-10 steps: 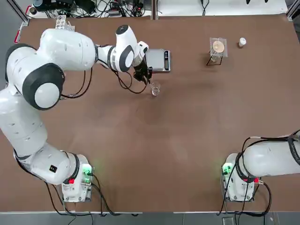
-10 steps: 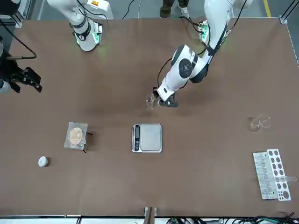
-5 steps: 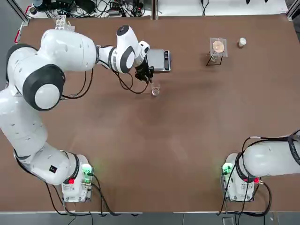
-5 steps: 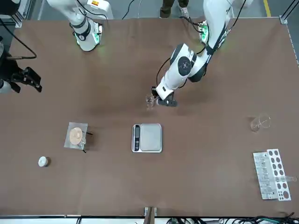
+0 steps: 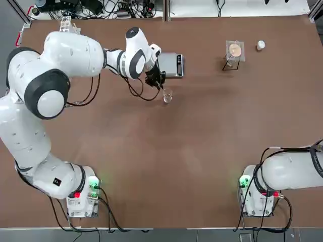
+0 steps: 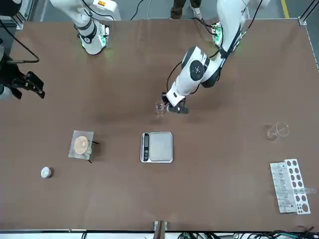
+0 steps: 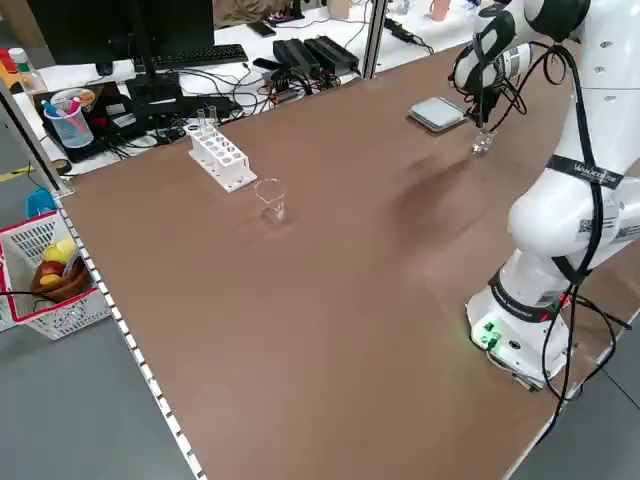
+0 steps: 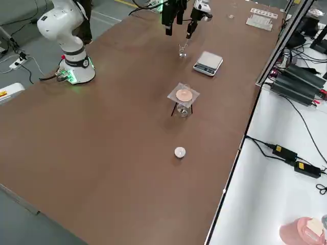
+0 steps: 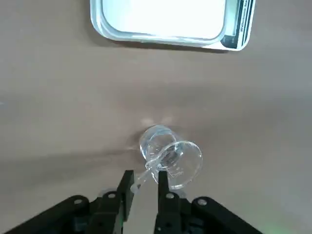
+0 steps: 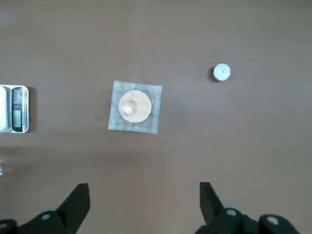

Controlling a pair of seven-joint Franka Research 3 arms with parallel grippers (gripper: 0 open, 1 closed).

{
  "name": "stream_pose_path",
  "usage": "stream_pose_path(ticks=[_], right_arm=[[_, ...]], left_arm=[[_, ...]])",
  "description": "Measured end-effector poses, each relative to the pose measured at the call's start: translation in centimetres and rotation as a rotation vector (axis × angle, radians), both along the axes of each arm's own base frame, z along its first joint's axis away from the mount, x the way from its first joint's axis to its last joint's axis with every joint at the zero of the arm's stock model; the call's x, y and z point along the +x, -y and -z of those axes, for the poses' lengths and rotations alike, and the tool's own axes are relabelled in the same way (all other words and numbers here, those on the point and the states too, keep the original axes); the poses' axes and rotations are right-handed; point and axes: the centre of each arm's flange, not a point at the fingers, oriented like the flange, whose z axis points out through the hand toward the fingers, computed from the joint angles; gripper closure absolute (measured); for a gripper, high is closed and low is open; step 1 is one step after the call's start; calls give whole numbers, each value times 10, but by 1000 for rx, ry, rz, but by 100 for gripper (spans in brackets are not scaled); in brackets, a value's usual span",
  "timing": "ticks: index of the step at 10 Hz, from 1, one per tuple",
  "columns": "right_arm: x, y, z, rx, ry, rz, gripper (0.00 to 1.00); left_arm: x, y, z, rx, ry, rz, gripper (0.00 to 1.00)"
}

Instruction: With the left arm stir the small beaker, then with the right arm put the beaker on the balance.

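Beaker: tiny clear glass cylinder, upright on the table, just in front of the balance, apart from it. You see a thin glass rod dipping into its mouth. Left gripper: fingers part open around that rod, poised above the beaker. Right gripper: fingers wide apart, raised near its own base, holding nothing.

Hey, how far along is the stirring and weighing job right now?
Nothing looks finished. In hand: the left claw is about to grip a thin clear rod dipped in the small beaker, beside the balance. Left: the right claw, open and parked away, must put the beaker on the balance.
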Motion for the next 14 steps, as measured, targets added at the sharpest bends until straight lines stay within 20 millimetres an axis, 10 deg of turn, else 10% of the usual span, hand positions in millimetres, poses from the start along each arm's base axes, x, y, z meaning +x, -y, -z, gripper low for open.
stream_pose_path(ticks=[14], right_arm=[[0,-3,0,0,1,-5,0]], left_arm=[[-16,20,-5,-6,2,11,90]])
